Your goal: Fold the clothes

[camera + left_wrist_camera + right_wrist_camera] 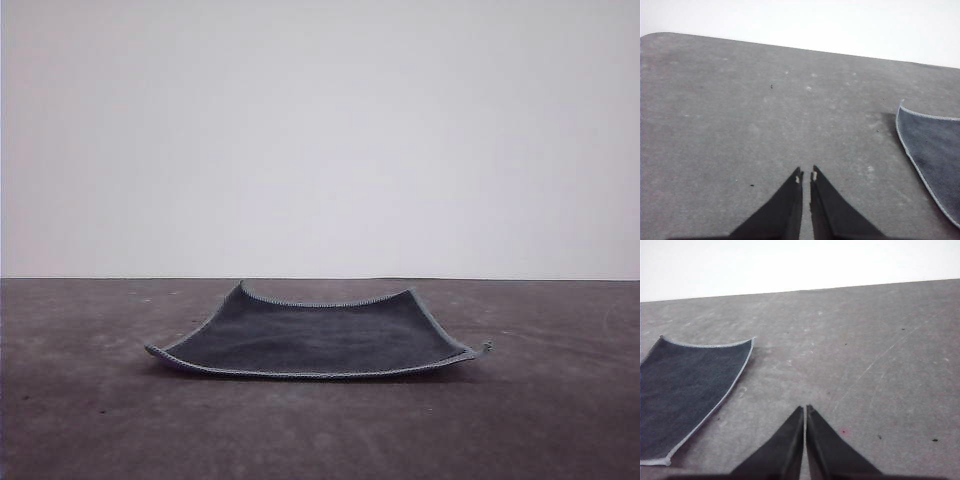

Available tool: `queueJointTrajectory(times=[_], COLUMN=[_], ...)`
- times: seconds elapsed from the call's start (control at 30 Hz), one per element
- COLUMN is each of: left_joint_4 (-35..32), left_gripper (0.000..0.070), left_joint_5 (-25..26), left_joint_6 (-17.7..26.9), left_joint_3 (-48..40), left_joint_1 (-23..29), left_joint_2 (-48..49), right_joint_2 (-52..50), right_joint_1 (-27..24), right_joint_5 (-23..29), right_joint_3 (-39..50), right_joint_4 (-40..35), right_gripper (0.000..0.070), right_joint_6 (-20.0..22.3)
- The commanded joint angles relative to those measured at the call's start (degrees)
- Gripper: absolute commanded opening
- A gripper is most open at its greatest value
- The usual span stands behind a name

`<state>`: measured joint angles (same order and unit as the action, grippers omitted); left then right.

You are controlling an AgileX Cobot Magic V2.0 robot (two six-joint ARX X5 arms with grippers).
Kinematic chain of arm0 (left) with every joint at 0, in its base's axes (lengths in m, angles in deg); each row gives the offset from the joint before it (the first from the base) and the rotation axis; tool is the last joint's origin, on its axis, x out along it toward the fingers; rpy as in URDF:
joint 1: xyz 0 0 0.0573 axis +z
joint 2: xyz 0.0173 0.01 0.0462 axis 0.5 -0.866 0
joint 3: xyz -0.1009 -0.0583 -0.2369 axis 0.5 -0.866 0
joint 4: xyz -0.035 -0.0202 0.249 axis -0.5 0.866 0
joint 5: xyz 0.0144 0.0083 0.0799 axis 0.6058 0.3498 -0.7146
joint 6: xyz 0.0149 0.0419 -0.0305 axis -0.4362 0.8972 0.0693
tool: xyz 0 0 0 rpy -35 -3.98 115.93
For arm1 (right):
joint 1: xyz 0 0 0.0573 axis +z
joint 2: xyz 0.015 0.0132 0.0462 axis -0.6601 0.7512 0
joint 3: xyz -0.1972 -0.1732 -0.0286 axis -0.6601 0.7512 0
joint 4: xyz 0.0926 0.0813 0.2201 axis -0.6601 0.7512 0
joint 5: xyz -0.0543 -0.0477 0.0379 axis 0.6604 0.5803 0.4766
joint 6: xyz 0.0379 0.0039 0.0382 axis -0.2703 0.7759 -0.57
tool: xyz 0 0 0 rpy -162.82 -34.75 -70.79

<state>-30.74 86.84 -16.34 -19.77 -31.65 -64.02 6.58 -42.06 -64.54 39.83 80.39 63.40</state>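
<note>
The clothes (318, 335) are one small square cloth lying flat in the middle of the dark table, dark grey face up, with a light stitched hem and slightly curled corners. In the left wrist view the cloth (935, 155) lies off to the side of my left gripper (806, 175), whose black fingers are shut with nothing between them, over bare table. The right wrist view has the cloth (685, 390) on the other side of my right gripper (805, 410), also shut and empty, apart from the fabric.
The dark grey table (520, 420) stretches around the cloth, with small specks and scratches. A plain pale wall (320, 130) stands behind its far edge.
</note>
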Motion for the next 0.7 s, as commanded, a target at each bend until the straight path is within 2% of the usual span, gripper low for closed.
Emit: queueJointTrajectory(times=[0.0, 0.5, 0.53, 0.67], left_joint_4=[-0.04, -0.06, -0.04, 0.36], left_gripper=[0.0016, 0.0014, 0.0011, 0.0012], left_joint_5=[0.28, 0.79, 1.14, 1.75], left_joint_6=[-0.09, -0.51, -1.41, -5.66], left_joint_3=[-1.07, -1.04, -0.98, 2.13], left_joint_1=[-0.02, -0.04, -0.02, -0.30], left_joint_2=[0.02, 0.02, 0.02, -0.06], right_joint_2=[-0.15, -0.15, -0.15, -0.13], right_joint_1=[0.13, 0.13, 0.15, 0.16], right_joint_5=[0.02, -0.50, -0.74, -0.65], right_joint_3=[0.26, 0.26, 0.24, -1.05], right_joint_4=[-0.37, -0.31, -0.39, -0.37], right_gripper=[0.0003, 0.0003, 0.0003, 0.0003], right_joint_6=[0.20, -0.47, -1.14, -9.53])
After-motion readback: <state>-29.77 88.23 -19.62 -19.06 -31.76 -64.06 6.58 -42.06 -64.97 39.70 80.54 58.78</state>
